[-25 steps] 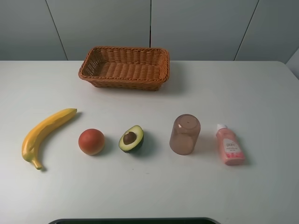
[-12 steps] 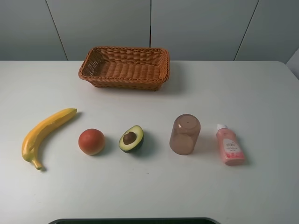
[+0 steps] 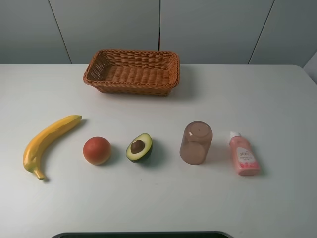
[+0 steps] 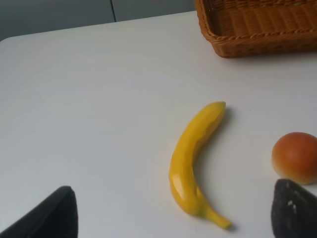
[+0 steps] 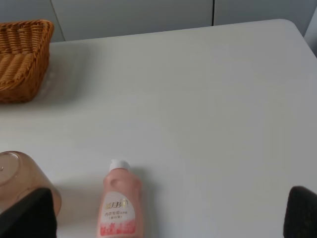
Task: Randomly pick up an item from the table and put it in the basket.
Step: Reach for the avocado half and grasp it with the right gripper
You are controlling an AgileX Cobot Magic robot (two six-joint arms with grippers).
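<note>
From the high camera, the halved avocado (image 3: 139, 147) lay cut side up on the white table (image 3: 277, 99). It sat between a red-orange fruit (image 3: 96, 150), perhaps a peach, and a brown translucent cup (image 3: 196, 143), well apart from the wicker basket (image 3: 132, 71). A banana (image 3: 48, 141) and a pink bottle (image 3: 243, 154) ended the row. In the left wrist view, the left gripper (image 4: 171, 218) had its jaws spread wide near the banana. In the right wrist view, the right gripper (image 5: 163, 215) had its jaws likewise spread, near the bottle.

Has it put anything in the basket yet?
Nothing is done yet: the basket is empty, and the halved avocado lies on the table. Nothing is in hand; the left end effector and right end effector are open and empty. Picking up and dropping in remain.
</note>
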